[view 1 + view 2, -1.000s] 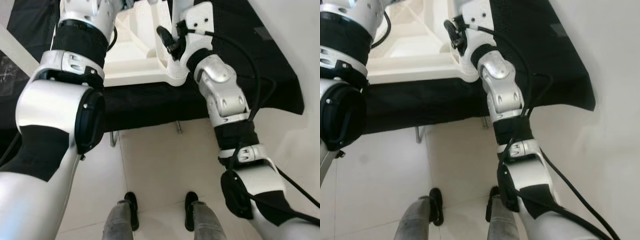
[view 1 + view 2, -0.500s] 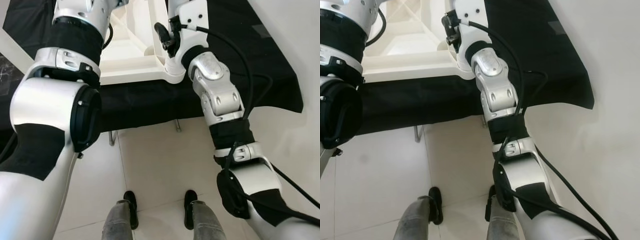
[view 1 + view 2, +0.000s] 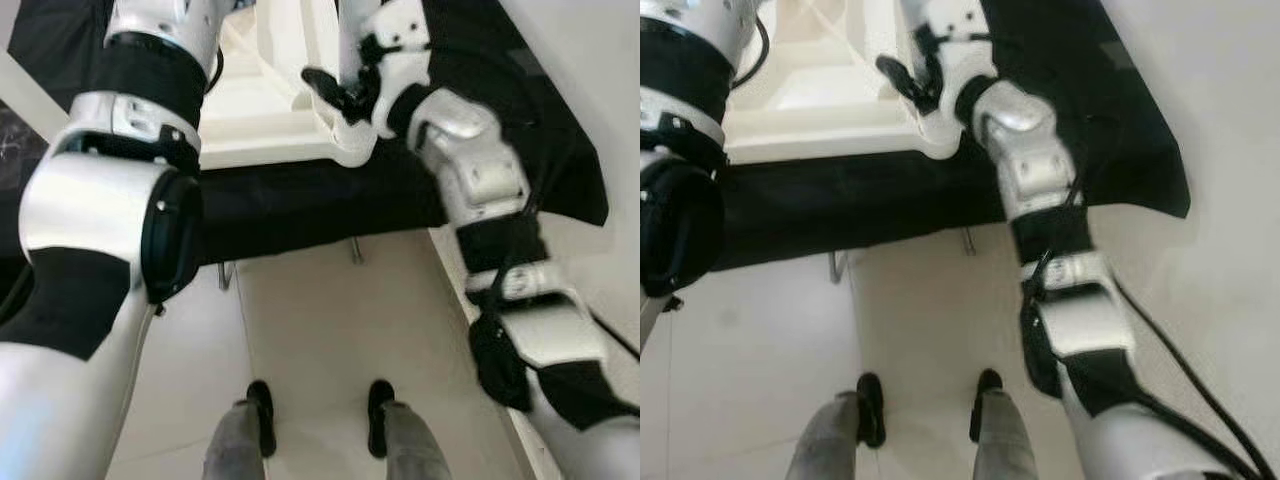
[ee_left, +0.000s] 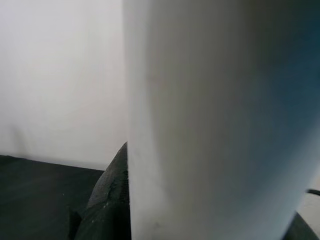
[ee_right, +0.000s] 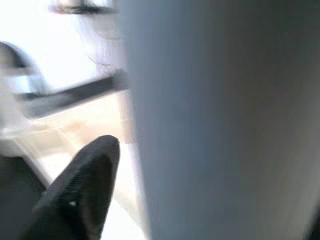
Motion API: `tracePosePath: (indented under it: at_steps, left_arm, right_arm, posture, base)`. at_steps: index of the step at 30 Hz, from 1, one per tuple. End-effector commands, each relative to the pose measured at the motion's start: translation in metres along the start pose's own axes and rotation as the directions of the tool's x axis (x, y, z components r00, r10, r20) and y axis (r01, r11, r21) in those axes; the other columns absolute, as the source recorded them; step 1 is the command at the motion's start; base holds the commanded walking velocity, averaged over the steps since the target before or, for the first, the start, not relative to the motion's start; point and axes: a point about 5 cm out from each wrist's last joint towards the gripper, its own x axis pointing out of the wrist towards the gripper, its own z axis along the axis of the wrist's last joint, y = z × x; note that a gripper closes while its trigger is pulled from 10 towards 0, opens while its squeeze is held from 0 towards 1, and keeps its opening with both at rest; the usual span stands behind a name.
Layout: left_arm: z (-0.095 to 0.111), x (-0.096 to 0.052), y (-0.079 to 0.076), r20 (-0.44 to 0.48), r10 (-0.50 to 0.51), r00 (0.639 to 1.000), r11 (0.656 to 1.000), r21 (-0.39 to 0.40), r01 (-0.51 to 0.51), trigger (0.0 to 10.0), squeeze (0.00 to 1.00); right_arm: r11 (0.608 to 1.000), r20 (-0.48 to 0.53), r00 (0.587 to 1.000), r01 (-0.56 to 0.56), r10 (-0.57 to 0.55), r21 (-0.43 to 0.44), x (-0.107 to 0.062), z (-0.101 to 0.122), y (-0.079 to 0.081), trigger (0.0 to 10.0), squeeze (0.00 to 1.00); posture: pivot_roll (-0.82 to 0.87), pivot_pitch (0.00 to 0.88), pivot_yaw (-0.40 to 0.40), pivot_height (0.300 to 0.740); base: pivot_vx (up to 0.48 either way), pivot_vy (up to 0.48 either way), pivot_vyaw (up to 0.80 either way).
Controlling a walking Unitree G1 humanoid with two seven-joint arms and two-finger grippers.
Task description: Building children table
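A black cloth (image 3: pixel 300 205) covers the work surface ahead, drooping over its near edge toward a pale tiled floor (image 3: pixel 330 320). Two thin metal legs (image 3: pixel 357 251) poke out beneath the cloth. Down at six o'clock stand a person's dark shoes (image 3: pixel 262 405) and grey trouser legs. At three o'clock runs a white wall (image 3: pixel 1220 150).

On the cloth at twelve o'clock lies the white plastic table (image 3: pixel 265 115), turned underside-up with its ribs showing. Both silver arms reach up over it and block much of it from sight.

In the left wrist view a broad white leg (image 4: pixel 215 125) sits right against a black finger (image 4: pixel 107 205). In the right wrist view a blurred white post (image 5: pixel 220 125) stands beside another black finger (image 5: pixel 80 195). Whether the left gripper is clamped or loose, I cannot tell; the right one is open.
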Motion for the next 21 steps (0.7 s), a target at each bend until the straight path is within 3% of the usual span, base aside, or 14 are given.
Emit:
tracePosePath:
  at_steps: [1, 2, 3, 9, 10, 11, 12, 21]
  left_arm:
    - [0.002, 0.0186, -0.0147, 0.012, -0.118, 0.993, 0.993, -0.014, 0.119, 0.0, 0.0]
    - [0.0018, 0.0188, -0.0151, 0.013, -0.123, 0.992, 0.992, -0.017, 0.124, 0.0, 0.0]
    - [0.0018, 0.019, -0.0156, 0.013, -0.128, 0.992, 0.992, -0.017, 0.128, 0.0, 0.0]
    - [0.004, 0.0193, -0.017, 0.016, -0.147, 0.989, 0.989, -0.019, 0.147, 0.0, 0.0]
    - [0.0044, 0.0194, -0.0174, 0.016, -0.152, 0.988, 0.988, -0.018, 0.152, 0.0, 0.0]
    - [0.0045, 0.0196, -0.0177, 0.016, -0.155, 0.988, 0.988, -0.019, 0.155, 0.0, 0.0]
    - [0.0045, 0.0197, -0.0179, 0.015, -0.157, 0.987, 0.987, -0.019, 0.158, 0.0, 0.0]
    - [0.0037, 0.0204, -0.0188, 0.011, -0.165, 0.986, 0.986, -0.019, 0.165, 0.0, 0.0]
  right_arm:
    - [0.992, 0.062, 0.99, -0.126, 0.127, -0.017, 0.0081, 0.0094, 0.0109, 10.0, 1.0]
    - [0.979, 0.061, 0.977, -0.206, 0.206, -0.012, 0.007, 0.009, 0.0106, 10.0, 0.6]
    - [0.966, 0.048, 0.965, -0.259, 0.26, -0.023, 0.007, 0.0073, 0.0099, 10.0, 0.0]
    - [0.917, 0.045, 0.916, -0.399, 0.398, 0.024, 0.0119, 0.006, 0.0117, 10.0, 0.0]
    - [0.897, 0.049, 0.897, -0.441, 0.44, 0.023, 0.0123, 0.0062, 0.0137, 4.9, 0.0]
    - [0.885, 0.053, 0.885, -0.465, 0.463, 0.026, 0.0128, 0.0065, 0.0148, 1.4, 0.0]
    - [0.877, 0.056, 0.877, -0.48, 0.478, 0.033, 0.0135, 0.0069, 0.0157, 0.0, 0.0]
    - [0.858, 0.052, 0.858, -0.513, 0.512, 0.01, 0.0146, 0.0096, 0.0129, 0.0, 0.0]
  posture:
    - [0.04, 0.363, -0.01, 0.74]
    - [0.04, 0.363, -0.01, 0.74]
    - [0.04, 0.364, -0.012, 0.74]
    - [0.06, 0.374, -0.009, 0.74]
    - [0.06, 0.376, -0.009, 0.74]
    - [0.06, 0.376, -0.009, 0.74]
    - [0.07, 0.377, -0.007, 0.74]
    - [0.07, 0.382, -0.004, 0.74]
  base:
    - [0.0, 0.0, 0.0]
    - [0.0, 0.0, 0.0]
    - [0.0, 0.0, 0.0]
    - [0.0, 0.0, 0.0]
    - [0.0, 0.0, 0.0]
    - [0.0, 0.0, 0.0]
    - [0.0, 0.0, 0.0]
    - [0.0, 0.0, 0.0]
